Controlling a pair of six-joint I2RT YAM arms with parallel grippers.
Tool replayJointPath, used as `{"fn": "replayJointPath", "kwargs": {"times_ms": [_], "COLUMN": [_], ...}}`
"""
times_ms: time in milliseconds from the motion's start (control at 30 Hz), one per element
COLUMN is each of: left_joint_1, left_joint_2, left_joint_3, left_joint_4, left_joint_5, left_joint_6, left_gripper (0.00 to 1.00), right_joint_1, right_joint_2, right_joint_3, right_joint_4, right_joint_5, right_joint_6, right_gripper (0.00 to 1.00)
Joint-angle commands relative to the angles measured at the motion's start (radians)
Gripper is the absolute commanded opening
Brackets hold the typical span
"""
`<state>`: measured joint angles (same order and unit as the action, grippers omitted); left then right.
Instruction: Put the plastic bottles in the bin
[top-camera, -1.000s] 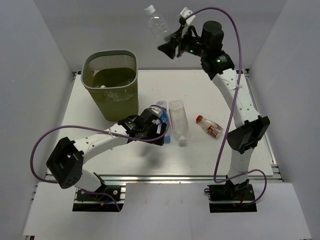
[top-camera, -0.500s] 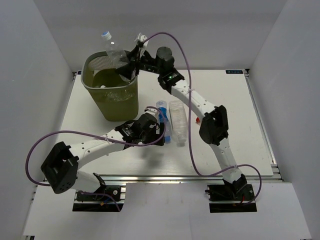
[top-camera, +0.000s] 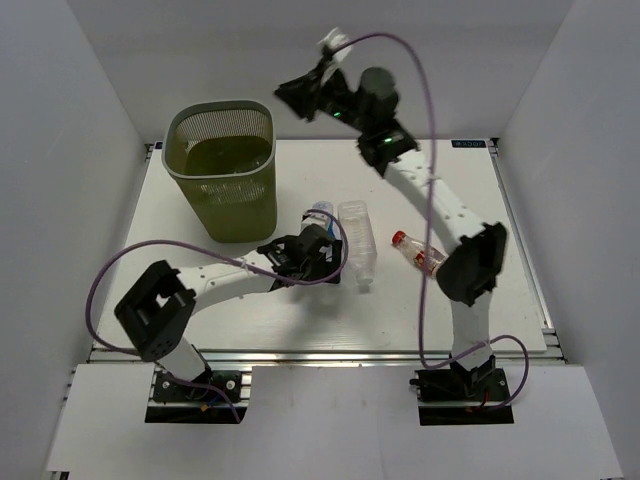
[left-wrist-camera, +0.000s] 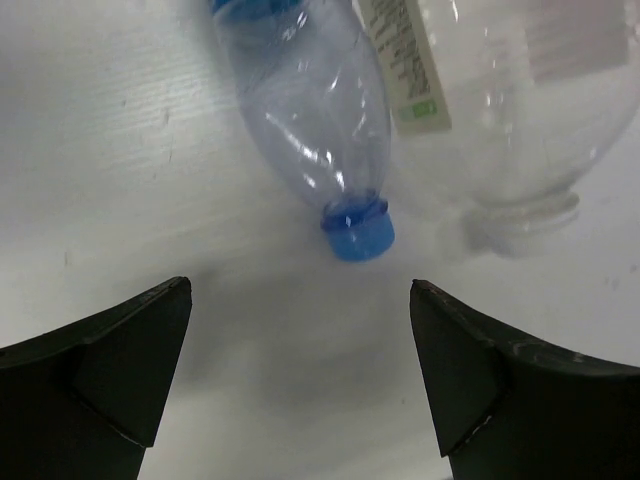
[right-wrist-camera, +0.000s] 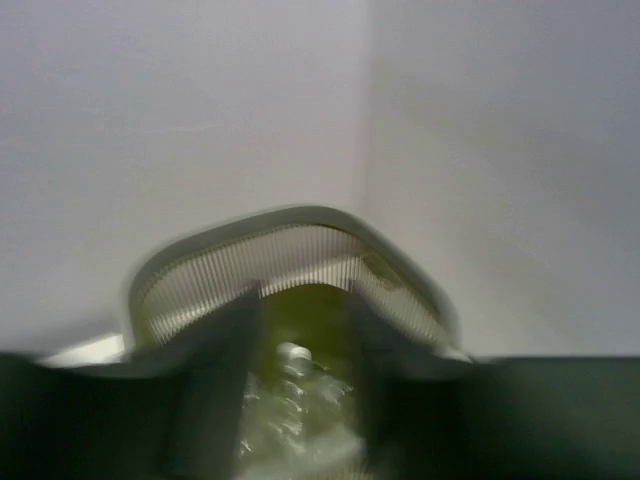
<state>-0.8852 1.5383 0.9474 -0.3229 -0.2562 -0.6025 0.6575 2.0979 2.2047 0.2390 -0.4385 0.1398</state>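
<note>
The olive-green mesh bin (top-camera: 222, 200) stands at the back left. My right gripper (top-camera: 292, 98) hangs high, just right of its rim, open and empty. In the blurred right wrist view the bin's rim (right-wrist-camera: 290, 215) shows, with a clear bottle (right-wrist-camera: 295, 400) lying inside, seen between my open right gripper (right-wrist-camera: 305, 300). My left gripper (top-camera: 322, 270) is open over the table. In the left wrist view this gripper (left-wrist-camera: 300, 290) sits just short of the blue cap of the blue-labelled bottle (left-wrist-camera: 310, 110), not touching it. That bottle (top-camera: 320, 211) lies beside the larger squarish bottle (top-camera: 358, 240).
A small bottle with a red cap and label (top-camera: 420, 252) lies on the white table to the right of the squarish bottle (left-wrist-camera: 500, 100). White walls close in the back and both sides. The right arm's purple cable loops above the table.
The right gripper carried a clear bottle from the back right to over the bin, let it go, and has pulled back right, empty. The left gripper shifted slightly right towards the blue-capped bottle.
</note>
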Motion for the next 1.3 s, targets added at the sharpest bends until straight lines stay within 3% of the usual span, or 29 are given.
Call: {"fn": "replayJointPath", "kwargs": {"times_ms": [0,67,100,167,200,267,300,367,400,600,700,733,833,867,1000,1167,1267], "left_joint_1": [-0.006,-0.006,0.003,0.012,0.012,0.021,0.022,0.022,0.022,0.04,0.049,0.049,0.049,0.049,0.02,0.011,0.035], "left_joint_2": [0.072,0.1,0.111,0.111,0.111,0.154,0.167,0.216,0.233,0.419,0.444,0.444,0.414,0.396,0.275,0.066,-0.012], "left_joint_3": [0.102,0.128,0.139,0.151,0.151,0.204,0.218,0.249,0.26,0.432,0.418,0.406,0.395,0.409,0.459,0.591,0.672], "left_joint_4": [0.079,0.079,0.099,0.111,0.111,0.066,0.053,0.053,0.053,-0.074,-0.067,-0.039,-0.03,-0.03,-0.03,-0.096,-0.096], "left_joint_5": [-0.066,-0.089,-0.089,-0.112,-0.112,-0.176,-0.192,-0.219,-0.219,-0.259,-0.264,-0.252,-0.252,-0.252,-0.242,-0.334,-0.388], "left_joint_6": [0.013,0.013,0.013,0.013,0.013,0.013,0.023,0.032,0.032,0.033,0.033,0.033,0.033,0.052,0.131,0.197,0.27], "left_gripper": [1.0,1.0,1.0,1.0,1.0,1.0,1.0,1.0,1.0,0.98,0.85,0.69,0.46,0.43,0.39,0.38,0.41], "right_joint_1": [-0.113,-0.143,-0.186,-0.226,-0.249,-0.283,-0.304,-0.331,-0.361,-0.442,-0.488,-0.496,-0.524,-0.533,-0.561,-0.57,-0.568], "right_joint_2": [-0.191,-0.269,-0.315,-0.375,-0.409,-0.458,-0.517,-0.565,-0.617,-0.777,-0.82,-0.826,-0.843,-0.842,-0.799,-0.748,-0.74], "right_joint_3": [-0.103,-0.202,-0.274,-0.371,-0.432,-0.522,-0.628,-0.712,-0.832,-0.996,-1.011,-1.019,-1.043,-1.056,-1.117,-1.2,-1.243], "right_joint_4": [-0.181,-0.308,-0.408,-0.482,-0.589,-0.653,-0.715,-0.716,-0.716,-0.782,-0.839,-0.84,-0.876,-0.883,-0.925,-0.961,-0.906], "right_joint_5": [0.104,0.128,0.132,0.139,0.138,0.112,0.083,0.073,0.054,0.075,0.083,0.084,0.072,0.067,0.044,-0.012,0.013], "right_joint_6": [-0.071,-0.112,-0.133,-0.207,-0.236,-0.264,-0.301,-0.312,-0.333,-0.381,-0.405,-0.413,-0.437,-0.445,-0.544,-0.711,-0.732], "right_gripper": [0.23,0.06,0.04,0.14,0.32,0.46,0.58,0.59,0.61,0.74,0.79,0.8,0.81,0.81,0.9,0.9,0.9]}}
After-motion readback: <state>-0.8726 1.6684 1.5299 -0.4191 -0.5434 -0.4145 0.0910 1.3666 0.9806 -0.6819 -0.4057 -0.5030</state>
